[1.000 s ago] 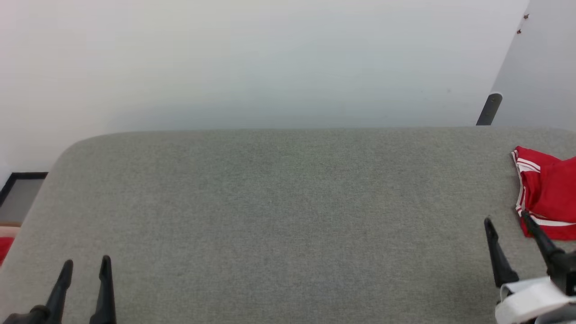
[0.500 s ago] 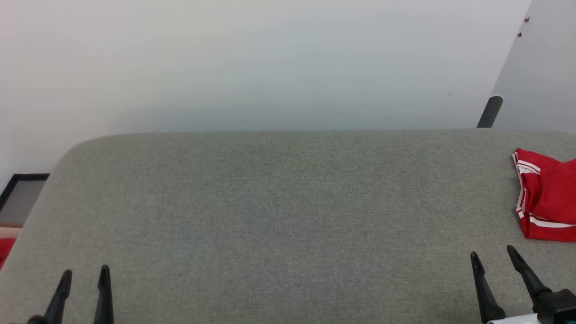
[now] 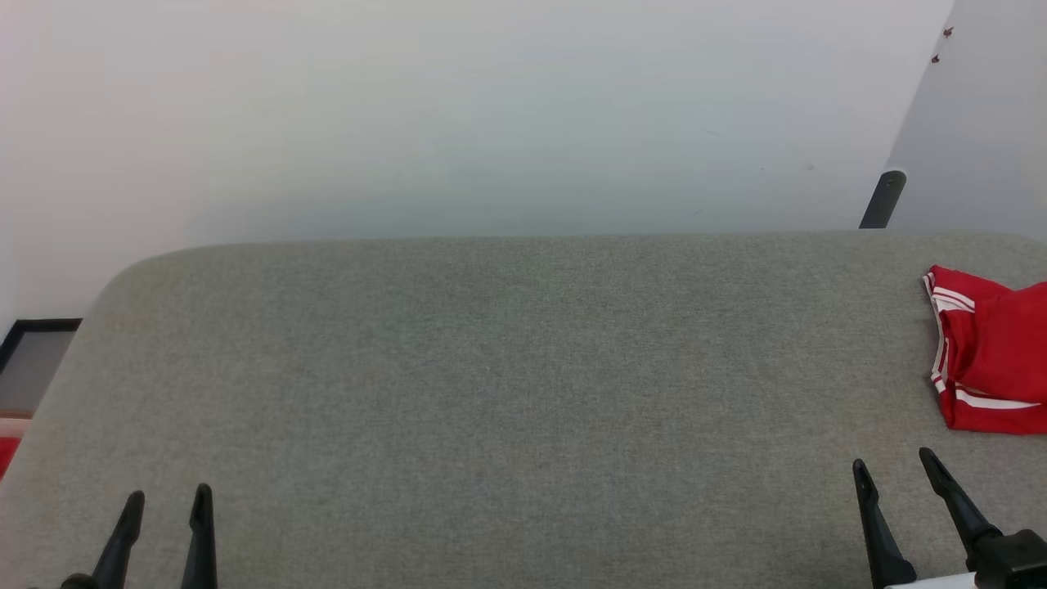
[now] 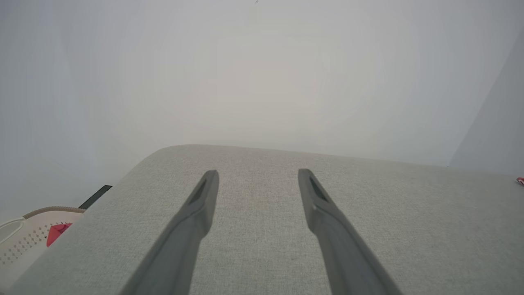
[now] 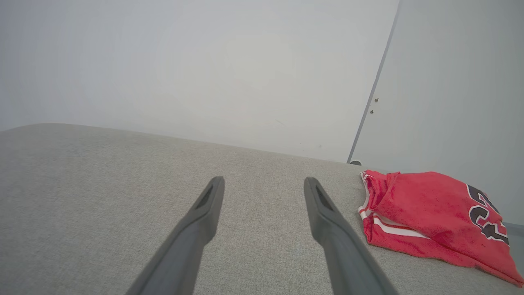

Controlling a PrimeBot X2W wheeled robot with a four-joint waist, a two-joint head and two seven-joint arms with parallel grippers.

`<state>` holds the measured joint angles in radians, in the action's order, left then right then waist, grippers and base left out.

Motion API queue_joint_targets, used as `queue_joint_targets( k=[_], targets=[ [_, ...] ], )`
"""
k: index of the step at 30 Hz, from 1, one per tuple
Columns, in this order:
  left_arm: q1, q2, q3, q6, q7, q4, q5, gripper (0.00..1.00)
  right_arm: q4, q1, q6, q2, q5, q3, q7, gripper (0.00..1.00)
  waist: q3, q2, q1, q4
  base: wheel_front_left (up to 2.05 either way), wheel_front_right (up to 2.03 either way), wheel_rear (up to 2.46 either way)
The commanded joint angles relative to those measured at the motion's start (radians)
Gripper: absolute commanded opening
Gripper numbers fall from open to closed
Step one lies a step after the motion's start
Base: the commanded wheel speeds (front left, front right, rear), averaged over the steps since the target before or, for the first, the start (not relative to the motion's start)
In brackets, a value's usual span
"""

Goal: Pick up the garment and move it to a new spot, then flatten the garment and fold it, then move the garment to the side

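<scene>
- The folded red jersey garment (image 5: 430,209) with white stripes lies at the right edge of the grey fabric-covered table (image 3: 507,384).
- The right gripper (image 3: 893,470) and left gripper (image 3: 166,507) hover with fingers apart, holding nothing.

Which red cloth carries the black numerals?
The folded red jersey with white stripes on the grey cushion, beside the right hand; the red cloth at the beige perforated basket looks plain.
</scene>
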<state>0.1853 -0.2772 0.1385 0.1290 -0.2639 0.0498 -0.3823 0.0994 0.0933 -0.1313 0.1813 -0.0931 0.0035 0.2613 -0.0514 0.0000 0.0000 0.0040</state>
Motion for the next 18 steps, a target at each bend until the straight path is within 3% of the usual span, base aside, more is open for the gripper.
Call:
queue_joint_targets(
  k=[1, 4, 5, 11, 18],
  targets=[
    [0.011, -0.005, -0.002, 0.001, 0.001, -0.001, -0.003, 1.0, -0.005, 0.01, 0.001, -0.004, 0.008, -0.001, 0.004, 1.0, 0.0, 0.0, 0.0, 0.0, 0.0, 0.0, 0.0],
    [0.01, -0.006, 0.0, 0.001, 0.001, 0.002, 0.007, 1.0, -0.011, 0.007, 0.001, -0.002, 0.009, 0.001, 0.004, 1.0, 0.0, 0.0, 0.0, 0.0, 0.0, 0.0, 0.0],
    [0.004, -0.005, 0.002, 0.0, 0.0, 0.001, 0.009, 0.0, -0.01, 0.0, 0.0, -0.001, 0.007, 0.0, 0.0, 0.0, 0.0, 0.0, 0.0, 0.0, 0.0, 0.0, 0.0],
    [0.009, 0.036, -0.011, 0.0, 0.005, 0.05, -0.001, 0.0, 0.037, 0.013, 0.0, -0.014, -0.009, 0.005, -0.009, 0.0, 0.001, 0.0, 0.0, -0.001, 0.0, 0.0, 0.0],
    [-0.022, 0.054, -0.012, 0.0, 0.041, 0.064, -0.12, 0.0, 0.046, -0.008, 0.0, -0.023, -0.159, -0.004, -0.042, 0.0, 0.004, 0.0, 0.0, -0.001, 0.0, 0.0, 0.0]
  ],
)
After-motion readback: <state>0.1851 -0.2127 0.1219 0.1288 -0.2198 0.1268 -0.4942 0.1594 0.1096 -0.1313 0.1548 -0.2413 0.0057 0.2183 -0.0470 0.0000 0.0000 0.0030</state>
